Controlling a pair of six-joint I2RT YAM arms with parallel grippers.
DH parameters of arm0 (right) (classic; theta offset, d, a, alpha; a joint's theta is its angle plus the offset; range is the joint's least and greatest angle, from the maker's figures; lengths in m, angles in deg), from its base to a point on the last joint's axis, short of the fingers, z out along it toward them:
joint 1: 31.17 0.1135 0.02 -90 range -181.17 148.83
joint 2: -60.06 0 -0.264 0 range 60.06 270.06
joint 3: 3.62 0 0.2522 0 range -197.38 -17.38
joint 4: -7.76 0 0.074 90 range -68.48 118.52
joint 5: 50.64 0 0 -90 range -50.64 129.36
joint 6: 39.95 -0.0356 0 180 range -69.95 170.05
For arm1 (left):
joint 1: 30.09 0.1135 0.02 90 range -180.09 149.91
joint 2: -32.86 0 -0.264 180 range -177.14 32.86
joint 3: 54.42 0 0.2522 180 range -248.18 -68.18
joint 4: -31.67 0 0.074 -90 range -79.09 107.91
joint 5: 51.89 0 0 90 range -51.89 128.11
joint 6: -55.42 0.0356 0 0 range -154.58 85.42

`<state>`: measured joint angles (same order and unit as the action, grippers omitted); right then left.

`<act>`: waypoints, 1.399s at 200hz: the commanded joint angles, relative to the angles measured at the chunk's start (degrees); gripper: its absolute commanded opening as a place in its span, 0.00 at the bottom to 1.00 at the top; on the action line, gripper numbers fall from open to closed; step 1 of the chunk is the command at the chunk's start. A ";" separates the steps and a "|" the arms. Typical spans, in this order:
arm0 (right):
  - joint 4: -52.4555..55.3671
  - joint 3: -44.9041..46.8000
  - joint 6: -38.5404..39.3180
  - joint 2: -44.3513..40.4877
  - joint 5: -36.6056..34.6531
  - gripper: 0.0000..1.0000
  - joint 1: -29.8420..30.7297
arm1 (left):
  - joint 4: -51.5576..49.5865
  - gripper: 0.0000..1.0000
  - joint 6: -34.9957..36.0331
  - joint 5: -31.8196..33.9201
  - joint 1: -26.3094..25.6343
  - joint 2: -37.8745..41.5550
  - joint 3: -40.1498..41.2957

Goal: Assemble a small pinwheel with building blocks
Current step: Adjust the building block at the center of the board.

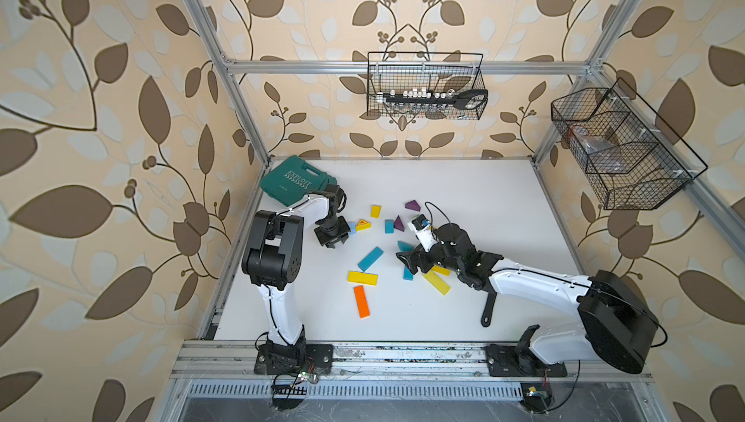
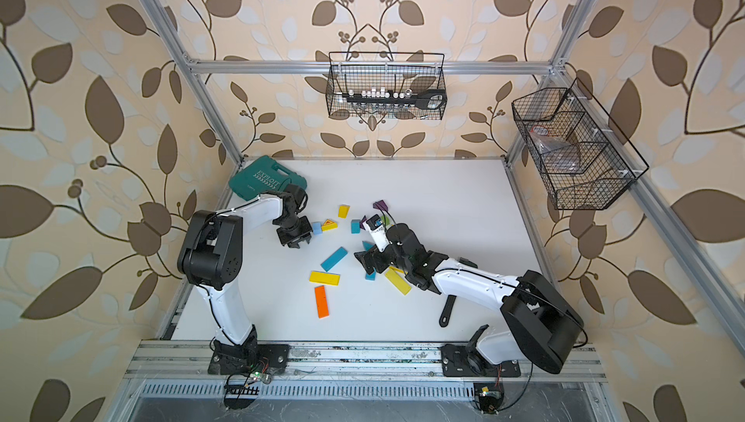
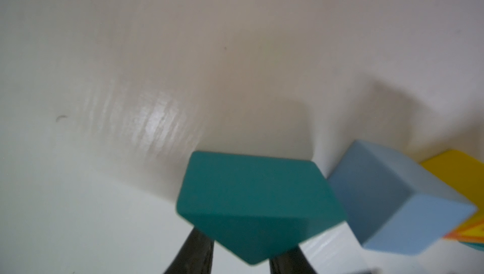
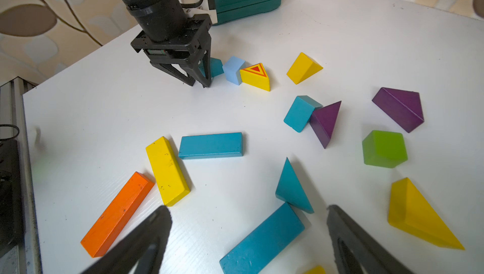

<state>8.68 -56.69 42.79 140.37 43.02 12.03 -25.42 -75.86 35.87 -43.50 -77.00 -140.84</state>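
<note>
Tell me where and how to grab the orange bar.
Grip the orange bar at mid-length, across its two long side faces, coming straight down from above. It lies flat on the white table with both long sides free; only one end sits close to the yellow bar, so the middle likely gives the jaws most room.

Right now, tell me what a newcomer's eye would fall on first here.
The bright blocks scattered over the middle of the white table stand out first. Next comes the left gripper, shut on a teal block right beside a pale blue cube, while the right gripper hangs open over the nearer blocks. A teal case sits at the far left corner.
</note>
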 commanded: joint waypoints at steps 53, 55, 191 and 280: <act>-0.97 0.47 -0.11 1.16 1.31 0.94 -0.16 | 4.11 0.40 7.25 -3.41 1.63 -3.40 -0.72; -0.98 0.46 -0.12 1.16 1.34 0.94 -0.16 | 4.19 0.41 7.39 -3.68 1.63 -3.24 -0.68; -1.92 0.55 -0.76 1.78 3.13 0.92 -0.14 | 15.93 0.66 1.22 -15.68 11.31 18.34 13.81; -1.75 0.57 -0.64 1.95 2.84 0.92 -0.26 | 18.92 0.49 -5.47 -17.34 14.20 11.78 13.17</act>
<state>7.24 -56.69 42.55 142.28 45.58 12.03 -6.19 -78.68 18.43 -30.03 -65.00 -127.20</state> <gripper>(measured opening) 0.919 0.504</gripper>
